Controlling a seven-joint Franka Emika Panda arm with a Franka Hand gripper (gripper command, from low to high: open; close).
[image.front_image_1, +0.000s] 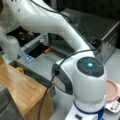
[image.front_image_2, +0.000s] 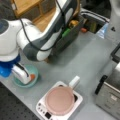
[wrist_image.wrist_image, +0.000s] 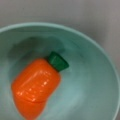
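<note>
Toy carrot (wrist_image.wrist_image: 37, 86) lying on its side inside teal bowl (wrist_image.wrist_image: 100, 82) in the wrist view, orange body low and left, green cap (wrist_image.wrist_image: 58, 61) pointing up and right, resting on the bowl's floor; no fingers in that view. In a front view, claw (image.front_image_2: 23, 75) down over the bowl (image.front_image_2: 35, 71) at the worktop's (image.front_image_2: 82, 62) near left corner, a sliver of orange beside it; cannot tell how far open, nor whether anything is gripped. Likely troubles: smooth tapered carrot rolling on the curved wall or squirting out from a pinch; light bowl sliding or tipping off that nearby edge if nudged on its rim. Farther in, pink pan (image.front_image_2: 60, 100) on a white scale-like base (image.front_image_2: 41, 108); beyond, dark bin (image.front_image_2: 67, 37) with toys, wooden cabinet (image.front_image_1: 22, 92) and metal oven (image.front_image_1: 100, 32) toward the back.
</note>
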